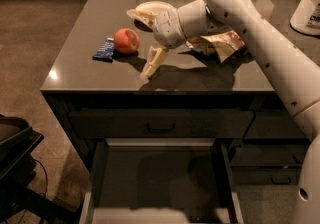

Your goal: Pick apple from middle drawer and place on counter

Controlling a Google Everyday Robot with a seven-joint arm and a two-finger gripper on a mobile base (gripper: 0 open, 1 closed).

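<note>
Apple [126, 41] on counter [95, 18], beside blue packet [104, 49], left of empty wide-spread gripper [142, 43]; bowl [152, 5], foil bag [226, 44] partly hidden behind arm [260, 43]; open middle drawer [160, 180] cut off near.

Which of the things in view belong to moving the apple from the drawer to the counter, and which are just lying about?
Part of the job:
apple, resting on the counter
middle drawer, pulled open below
gripper, open, just right of the apple

Just lying about:
blue packet beside the apple
white bowl behind the gripper
crumpled snack bag
white container, far right
</note>
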